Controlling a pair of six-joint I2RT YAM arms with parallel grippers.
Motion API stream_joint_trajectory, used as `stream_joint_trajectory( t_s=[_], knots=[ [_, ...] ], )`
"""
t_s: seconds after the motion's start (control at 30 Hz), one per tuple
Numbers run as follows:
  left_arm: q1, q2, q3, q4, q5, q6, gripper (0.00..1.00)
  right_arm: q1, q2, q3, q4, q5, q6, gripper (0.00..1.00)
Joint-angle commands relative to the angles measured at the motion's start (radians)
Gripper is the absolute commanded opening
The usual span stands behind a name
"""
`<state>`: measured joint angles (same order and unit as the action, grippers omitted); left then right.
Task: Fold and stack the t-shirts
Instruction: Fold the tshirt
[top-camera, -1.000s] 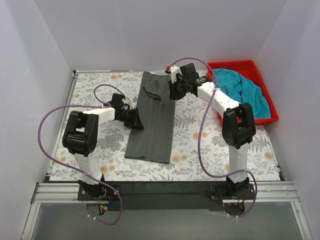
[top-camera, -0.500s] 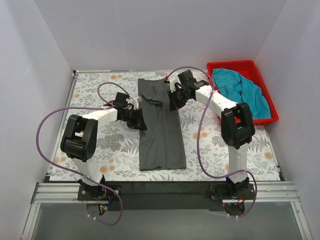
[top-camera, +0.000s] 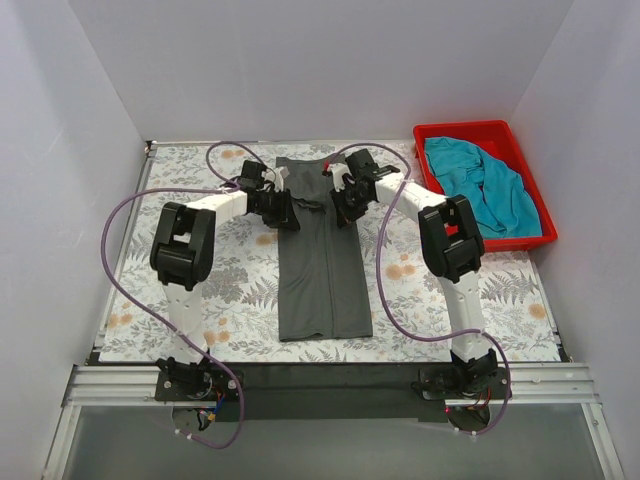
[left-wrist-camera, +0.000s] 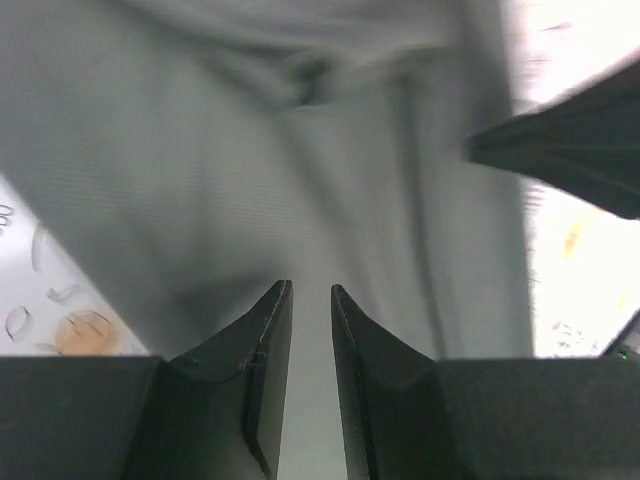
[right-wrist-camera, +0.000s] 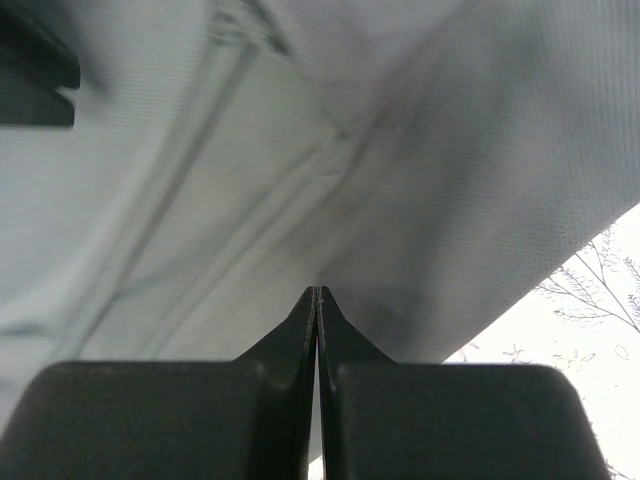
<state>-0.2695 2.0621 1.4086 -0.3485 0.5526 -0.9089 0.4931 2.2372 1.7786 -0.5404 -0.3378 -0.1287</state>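
Charcoal t-shirt (top-camera: 322, 275) lies beneath left pincer (top-camera: 289, 213) and right pincer (top-camera: 339, 208)

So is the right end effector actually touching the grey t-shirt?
Not touching. In the right wrist view the right end effector is shut just above the grey t-shirt, and no creases radiate from its tips.

My right gripper (right-wrist-camera: 317, 292), fingers pressed together, hovers over the grey t-shirt (right-wrist-camera: 400, 140); floral table (right-wrist-camera: 590, 295) shows beyond the cloth's edge.

Red rectangular plastic bin (top-camera: 468, 127) sits at far-right corner of floral-print counter (top-camera: 240, 290), w/ plain white walls (top-camera: 300, 70) on 3 sides.
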Motion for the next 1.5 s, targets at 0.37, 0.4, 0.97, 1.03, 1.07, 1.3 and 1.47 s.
stream_joint_trajectory(
  t_s=[0.37, 0.4, 0.97, 1.03, 1.07, 1.3, 1.47],
  knots=[
    [0.087, 0.282, 0.329, -0.032, 0.030, -0.037, 0.21, -0.068, 0.196, 0.225, 0.065, 0.102, 0.070, 0.01],
    [0.090, 0.305, 0.340, -0.032, 0.038, -0.045, 0.21, -0.070, 0.206, 0.258, 0.066, 0.103, 0.067, 0.01],
    [0.098, -0.068, 0.468, -0.156, 0.128, 0.256, 0.71, -0.082, -0.220, 0.256, 0.076, -0.079, -0.164, 0.50],
    [0.098, -0.190, 0.346, -0.123, 0.123, 0.280, 0.80, -0.082, -0.342, 0.190, 0.088, -0.076, -0.215, 0.56],
    [0.098, -0.312, 0.299, -0.057, 0.115, 0.281, 0.81, -0.083, -0.379, 0.162, 0.095, -0.070, -0.253, 0.58],
    [0.081, -0.689, -0.100, 0.097, 0.209, 0.431, 0.85, -0.073, -0.649, -0.057, 0.030, -0.170, -0.555, 0.98],
    [-0.056, -0.893, -0.406, -0.141, 0.207, 0.682, 0.87, -0.012, -0.864, -0.443, -0.072, -0.210, -0.748, 0.98]
  ],
)
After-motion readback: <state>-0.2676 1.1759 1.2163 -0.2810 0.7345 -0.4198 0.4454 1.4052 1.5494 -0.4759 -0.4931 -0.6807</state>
